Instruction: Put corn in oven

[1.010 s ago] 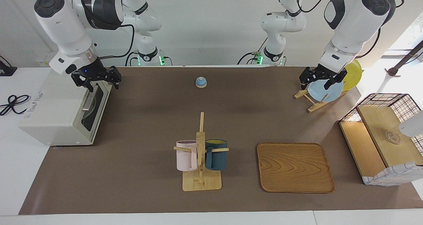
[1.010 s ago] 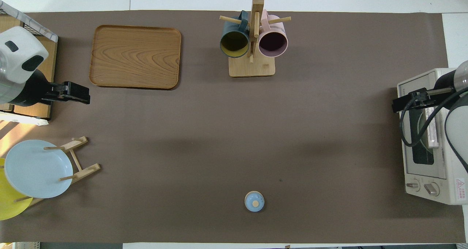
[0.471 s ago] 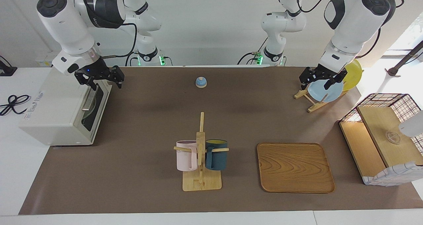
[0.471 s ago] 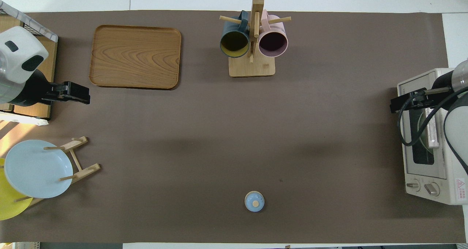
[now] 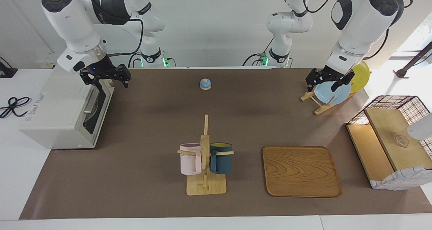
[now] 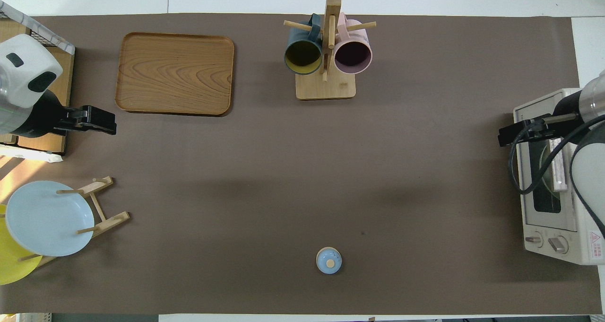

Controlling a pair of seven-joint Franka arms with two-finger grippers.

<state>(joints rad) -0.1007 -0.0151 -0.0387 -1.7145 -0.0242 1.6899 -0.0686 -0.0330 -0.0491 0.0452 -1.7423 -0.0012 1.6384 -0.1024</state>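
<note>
The oven [image 5: 64,111] stands at the right arm's end of the worktop [image 5: 152,122], its glass door shut and facing the middle of the worktop. The corn cannot be seen in either view; whether it lies inside the oven cannot be told, though something round shows dimly through the glass. The right gripper [image 5: 107,78] hangs in the air over the oven's door edge, fingers spread wide and holding nothing. The left gripper [image 5: 326,80] hangs over the worktop, farther from the robots than the blue plate [image 5: 332,93] on the plate rack [image 5: 319,105] at the left arm's end, fingers likewise spread wide and empty. A yellow plate [image 5: 361,73] stands in the same rack, just beside the blue one. A small blue bell [image 5: 205,84] sits mid-worktop, near the robots. Farther from the robots stands a mug rack [image 5: 205,162] carrying a pink mug [image 5: 189,159] and a dark teal mug [image 5: 221,158]. Beside it, toward the left arm's end, lies a wooden tray [image 5: 300,171], and past that a wire-framed wooden box [image 5: 388,142].
</note>
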